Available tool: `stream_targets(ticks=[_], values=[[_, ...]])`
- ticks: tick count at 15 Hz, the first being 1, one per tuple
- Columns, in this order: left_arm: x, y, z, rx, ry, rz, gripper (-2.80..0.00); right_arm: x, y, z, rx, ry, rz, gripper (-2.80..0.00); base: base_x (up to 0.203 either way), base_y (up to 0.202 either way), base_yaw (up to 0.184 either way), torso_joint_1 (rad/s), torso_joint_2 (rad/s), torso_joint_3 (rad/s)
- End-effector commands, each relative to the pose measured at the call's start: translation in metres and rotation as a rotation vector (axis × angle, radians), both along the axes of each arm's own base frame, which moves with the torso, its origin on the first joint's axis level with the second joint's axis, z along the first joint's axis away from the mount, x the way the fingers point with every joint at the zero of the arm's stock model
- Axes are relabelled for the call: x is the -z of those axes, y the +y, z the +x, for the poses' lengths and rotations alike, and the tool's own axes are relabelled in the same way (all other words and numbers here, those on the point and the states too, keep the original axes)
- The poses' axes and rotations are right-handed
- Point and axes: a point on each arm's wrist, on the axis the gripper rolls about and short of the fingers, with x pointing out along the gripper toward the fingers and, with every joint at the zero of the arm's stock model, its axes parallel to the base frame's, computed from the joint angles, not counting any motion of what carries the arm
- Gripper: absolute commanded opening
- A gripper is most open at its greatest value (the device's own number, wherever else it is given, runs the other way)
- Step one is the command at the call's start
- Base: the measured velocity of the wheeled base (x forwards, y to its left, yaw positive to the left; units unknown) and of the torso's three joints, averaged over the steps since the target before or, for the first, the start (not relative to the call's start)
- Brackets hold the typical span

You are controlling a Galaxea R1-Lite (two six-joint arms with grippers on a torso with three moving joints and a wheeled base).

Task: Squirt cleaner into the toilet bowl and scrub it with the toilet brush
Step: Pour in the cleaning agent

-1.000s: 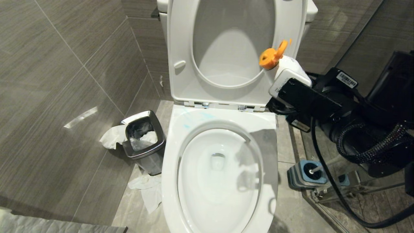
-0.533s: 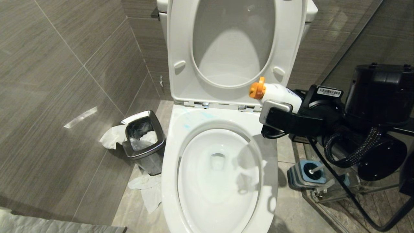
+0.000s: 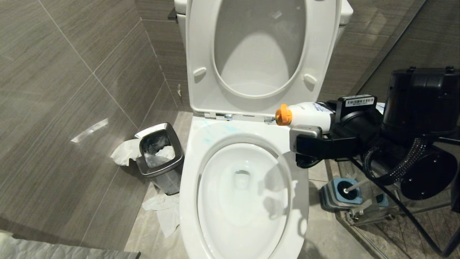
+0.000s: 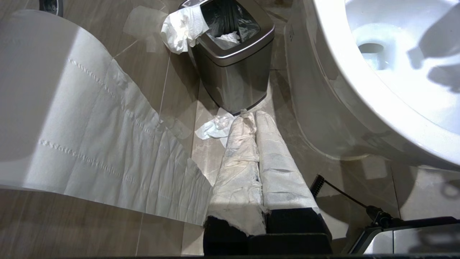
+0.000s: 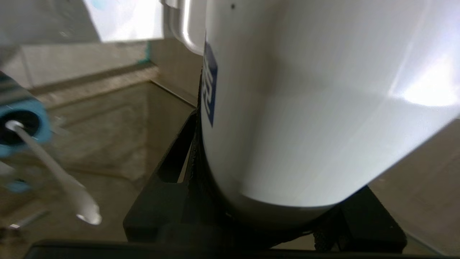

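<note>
While my right gripper [image 3: 316, 124] clamps the bottle [image 3: 307, 114] level beside the toilet bowl [image 3: 190, 172], my left gripper [image 4: 256, 144] hangs closed. Below stands the toilet brush [image 3: 354, 186].

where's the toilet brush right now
In the head view the toilet brush stands in its blue-and-grey holder on the floor at the robot's right of the toilet bowl, below the right gripper and its white bottle.

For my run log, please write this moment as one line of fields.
right end effector: shut on cleaner bottle, level beside toilet bowl | toilet brush: in holder | left end effector: shut, parked
</note>
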Motion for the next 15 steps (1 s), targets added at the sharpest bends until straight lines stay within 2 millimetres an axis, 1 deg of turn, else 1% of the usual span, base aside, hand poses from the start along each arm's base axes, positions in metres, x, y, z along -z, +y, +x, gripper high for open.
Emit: stream_targets(ticks=[1, 4, 6, 9, 15], values=[[0.000, 0.000, 0.000, -0.002, 0.001, -0.002, -2.80, -0.011, 0.004, 0.002, 0.004, -0.029, -0.067, -2.80, 0.000, 0.000, 0.000, 0.000, 0.00, 0.000], [0.000, 0.000, 0.000, -0.002, 0.001, -0.002, -2.80, -0.017, 0.010, 0.007, -0.001, -0.045, -0.128, -2.80, 0.000, 0.000, 0.000, 0.000, 0.00, 0.000], [0.000, 0.000, 0.000, -0.002, 0.001, -0.002, -2.80, -0.021, 0.020, 0.011, -0.002, -0.056, -0.162, -2.80, 0.000, 0.000, 0.000, 0.000, 0.00, 0.000], [0.000, 0.000, 0.000, -0.002, 0.001, -0.004, -2.80, -0.023, 0.037, 0.005, 0.046, -0.058, -0.200, -2.80, 0.000, 0.000, 0.000, 0.000, 0.00, 0.000], [0.000, 0.000, 0.000, -0.003, 0.001, -0.011, -2.80, -0.020, 0.042, 0.001, 0.025, -0.050, -0.288, -2.80, 0.000, 0.000, 0.000, 0.000, 0.00, 0.000]])
